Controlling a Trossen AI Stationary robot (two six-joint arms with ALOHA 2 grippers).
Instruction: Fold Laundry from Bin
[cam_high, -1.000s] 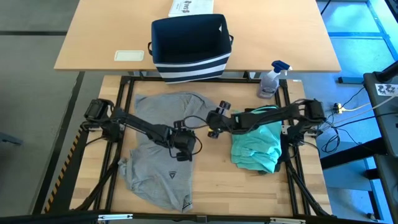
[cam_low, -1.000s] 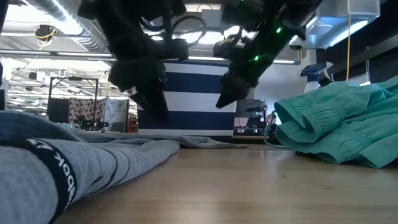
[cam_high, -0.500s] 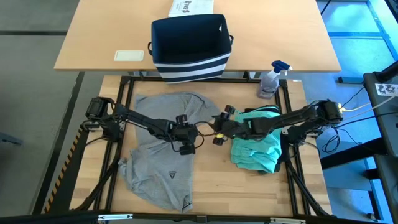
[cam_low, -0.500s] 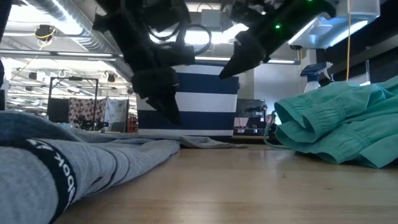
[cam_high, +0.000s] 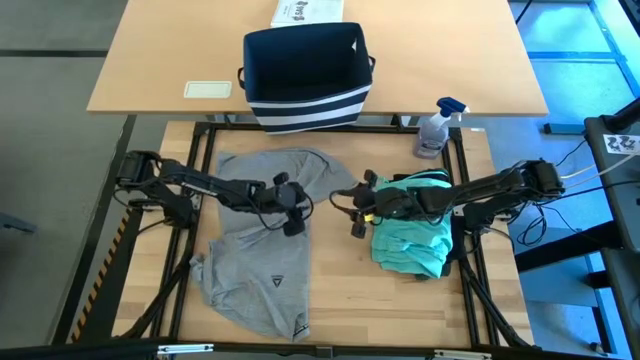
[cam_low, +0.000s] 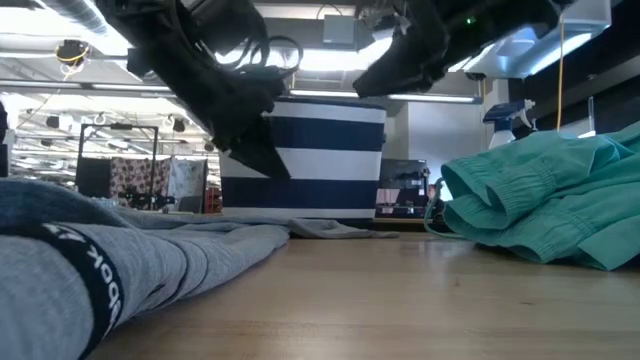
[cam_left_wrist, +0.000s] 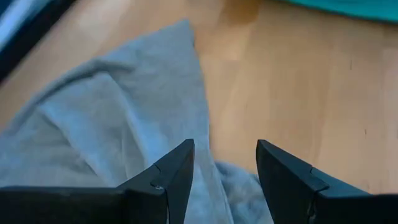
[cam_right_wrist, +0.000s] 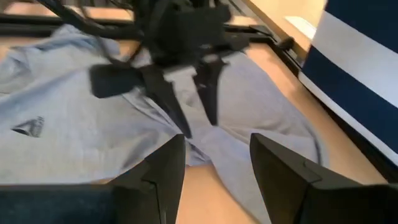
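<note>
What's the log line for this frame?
left gripper: open, empty, over grey shirt | right gripper: open, empty, beside teal piece | bin: behind | fold: not started

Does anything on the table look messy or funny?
The grey T-shirt lies rumpled and crooked on the table's left side, not yet folded. The teal piece sits bunched in a heap on the right. Nothing looks spilled or broken.

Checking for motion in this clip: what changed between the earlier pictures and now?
Both arms moved: the left gripper shifted toward the bin over the grey T-shirt, while the right gripper rose beside the teal piece. Both are open and empty, nothing gripped or released. Garments, bin and spray bottle stayed put.
</note>
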